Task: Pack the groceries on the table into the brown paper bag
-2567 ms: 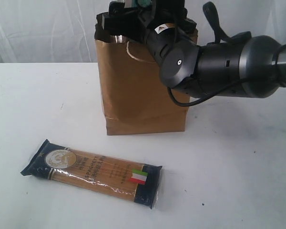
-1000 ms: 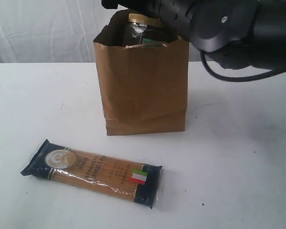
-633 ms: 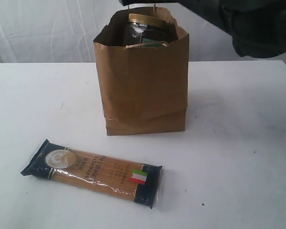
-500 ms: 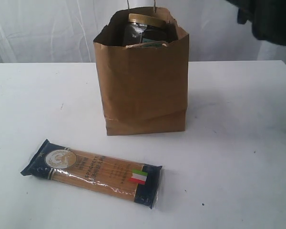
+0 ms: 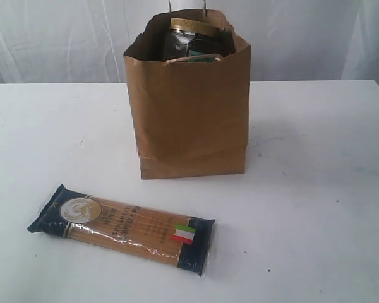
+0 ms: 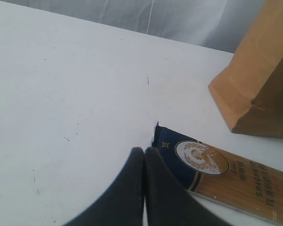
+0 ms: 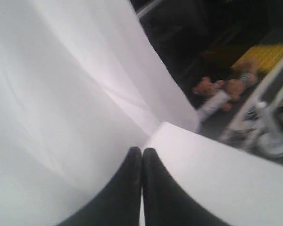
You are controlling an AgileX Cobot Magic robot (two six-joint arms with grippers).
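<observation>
Left tool [image 6: 144,151]: both black fingers pressed flat together, clenched, nothing between them. It sits well above the bench [image 6: 61,94], tip lined up in its own view with the navy end of the spaghetti packet [image 6: 212,167] (not touching).

Exterior view: the spaghetti packet [image 5: 123,228] lies flat on the bench [image 5: 316,189], front left. Its long side slants down toward the right, with a round gold seal at the left end and a small Italian flag near the right end.

Behind it and apart, mid-bench, the paper bag [image 5: 186,113] stands upright, mouth open, a crease low across the front. A lower corner of the paper bag [image 6: 254,84] also shows in the left wrist view, near the packet, not touching.

Inside the bag a jar [image 5: 177,43] stands upright, its tan lid [image 5: 192,26] poking above the rim. A green-and-white label edge shows at the front rim, item unclear. A thin handle [image 5: 169,5] rises above the back rim.

Right tool [image 7: 142,151]: fingers clenched against each other, grasping nothing, aimed at a white curtain [image 7: 61,94] and a bench corner [image 7: 217,179]. Background blurred.
</observation>
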